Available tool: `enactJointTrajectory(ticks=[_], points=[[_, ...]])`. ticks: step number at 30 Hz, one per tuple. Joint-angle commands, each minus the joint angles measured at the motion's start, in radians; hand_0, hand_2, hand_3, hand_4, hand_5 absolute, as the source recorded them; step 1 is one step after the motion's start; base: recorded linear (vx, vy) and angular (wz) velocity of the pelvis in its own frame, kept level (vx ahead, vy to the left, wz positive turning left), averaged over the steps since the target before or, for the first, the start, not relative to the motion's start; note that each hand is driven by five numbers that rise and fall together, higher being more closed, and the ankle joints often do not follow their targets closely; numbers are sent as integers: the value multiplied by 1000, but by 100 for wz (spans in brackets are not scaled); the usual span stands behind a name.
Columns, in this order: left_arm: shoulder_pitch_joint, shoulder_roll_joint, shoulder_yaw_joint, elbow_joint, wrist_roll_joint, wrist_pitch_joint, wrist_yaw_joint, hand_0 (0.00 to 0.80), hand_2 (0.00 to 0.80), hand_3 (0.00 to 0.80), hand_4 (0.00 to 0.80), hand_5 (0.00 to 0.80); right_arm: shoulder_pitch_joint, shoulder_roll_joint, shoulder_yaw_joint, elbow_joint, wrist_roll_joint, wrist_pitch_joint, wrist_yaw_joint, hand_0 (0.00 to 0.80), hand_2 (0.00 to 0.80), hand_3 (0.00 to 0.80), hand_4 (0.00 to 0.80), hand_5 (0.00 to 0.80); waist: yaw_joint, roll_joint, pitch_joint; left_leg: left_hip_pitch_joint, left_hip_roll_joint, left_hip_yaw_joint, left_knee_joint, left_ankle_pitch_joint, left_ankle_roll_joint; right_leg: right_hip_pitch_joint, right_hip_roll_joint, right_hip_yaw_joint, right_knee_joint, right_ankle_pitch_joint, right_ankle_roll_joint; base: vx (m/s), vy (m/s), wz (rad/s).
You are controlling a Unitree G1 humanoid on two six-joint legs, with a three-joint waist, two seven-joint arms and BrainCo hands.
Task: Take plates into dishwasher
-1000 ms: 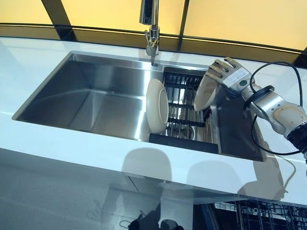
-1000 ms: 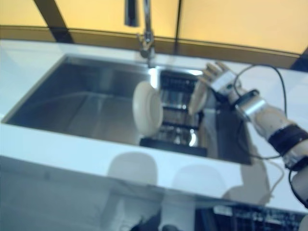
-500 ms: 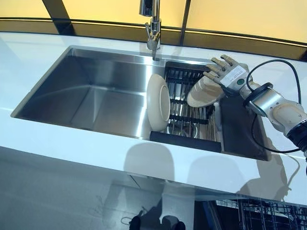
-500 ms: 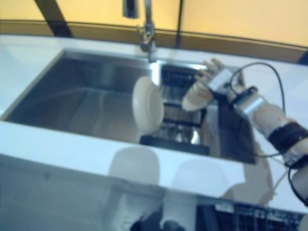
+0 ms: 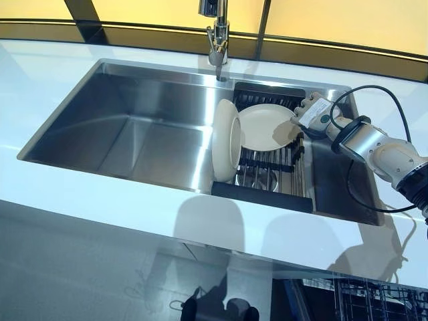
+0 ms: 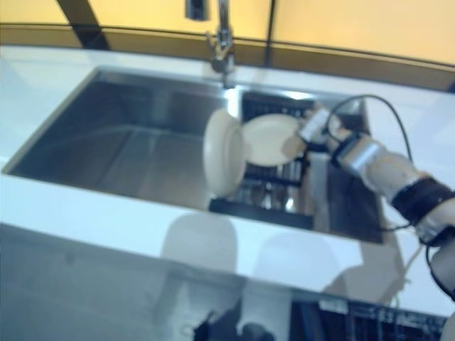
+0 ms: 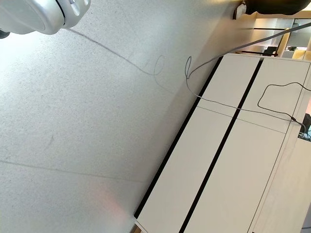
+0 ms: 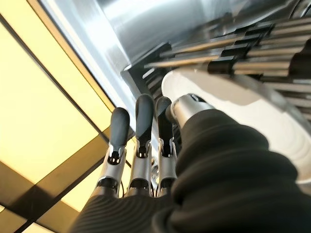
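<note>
**Plate tipped flat in the rack, my right hand at its rim**

My right hand [image 5: 314,115] lies at the far-right edge of the tilted plate [image 5: 266,127], fingers [image 8: 138,119] straight and close together, thumb against the plate; nothing is gripped. The plate leans face-up over the rack [image 5: 271,167] in the sink [image 5: 134,114], stretching leftward from my hand toward the upright plate [image 5: 226,140]. My left hand shows nowhere.
</note>
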Motion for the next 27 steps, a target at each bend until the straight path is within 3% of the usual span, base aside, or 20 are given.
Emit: enactJointTrajectory(ticks=[1,9,18,19,20,21,23,27], points=[[6,14,6,7,-24,-23,-16,0,0,0,0,0,-148,-18,82,4,39,10,-7,800,800,800,800,800,13,-52,-4,-30,-12,21,-13,25,16,-2,-46,-19,-2,8,97,0,0,0],[3,12,13,13,-14,-20,-8,0,0,0,0,0,-149,-12,81,27,99,9,12,800,800,800,800,800,12,-59,-18,-21,-14,23,-13,21,17,7,-43,-16,-2,5,95,0,0,0],[4,4,11,20,3,-18,1,0,0,0,0,0,-118,-8,24,52,225,69,2,800,800,800,800,800,3,-66,-45,2,-14,30,-13,11,17,24,-41,-6,-2,0,96,0,0,0],[4,5,12,22,3,-17,0,0,0,0,0,0,-117,-7,17,53,269,80,2,684,684,684,684,684,2,-66,-48,6,-14,32,-13,10,18,27,-41,-5,-2,-1,96,0,0,0],[4,5,13,23,4,-16,-2,0,0,0,0,0,-115,-6,9,52,292,88,4,279,279,279,279,279,1,-66,-50,8,-15,33,-13,9,18,29,-41,-3,-2,-1,95,0,0,0],[4,5,14,23,6,-17,-2,0,0,0,0,0,-112,-6,2,51,308,90,4,223,223,223,223,223,1,-66,-51,10,-15,33,-13,8,18,30,-40,-3,-2,-2,95,0,0,0],[3,2,14,24,11,-14,1,0,0,0,0,0,-94,-4,-16,49,332,88,5,0,0,0,0,0,-1,-67,-57,13,-16,33,-13,6,18,33,-40,0,-2,-2,96,0,0,0],[-4,-4,13,28,21,-4,12,0,0,0,0,0,-26,17,-74,-1,417,96,53,0,0,0,0,0,-8,-70,-68,25,-18,38,-13,3,20,41,-41,8,-2,-2,95,0,0,0]])
